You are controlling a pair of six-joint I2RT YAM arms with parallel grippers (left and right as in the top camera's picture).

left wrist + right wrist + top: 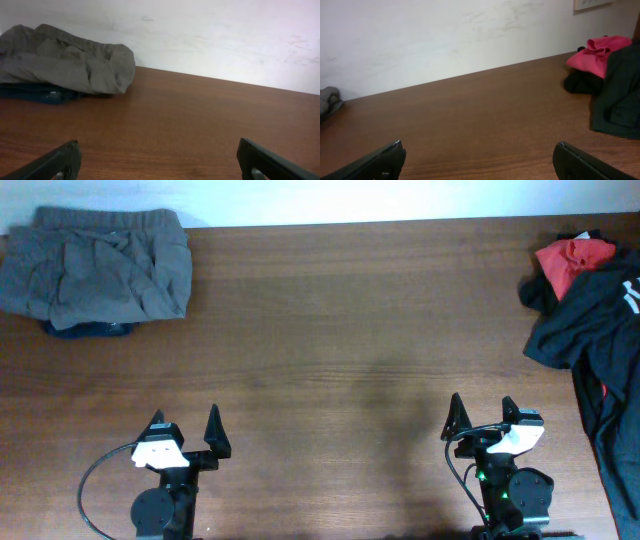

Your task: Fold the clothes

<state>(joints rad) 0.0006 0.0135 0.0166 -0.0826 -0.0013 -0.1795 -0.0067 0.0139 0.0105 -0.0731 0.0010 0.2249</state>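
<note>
The clothes (95, 268), a grey-olive garment with a gathered waistband, lie bunched at the table's far left corner; the left wrist view shows the clothes (65, 60) at the upper left, and a small edge of them (327, 100) shows in the right wrist view. My left gripper (185, 423) hovers near the front edge, open, with only bare wood between its fingers (60, 160). My right gripper (482, 412) stands open at the front right, nothing between its fingers (580, 162). Both grippers are far from the clothes.
A dark navy garment (85, 330) peeks out from under the grey-olive one. A red garment (572, 258) and black garments (600, 330) are piled along the table's right edge. The wooden table (340, 330) ends at a white wall behind.
</note>
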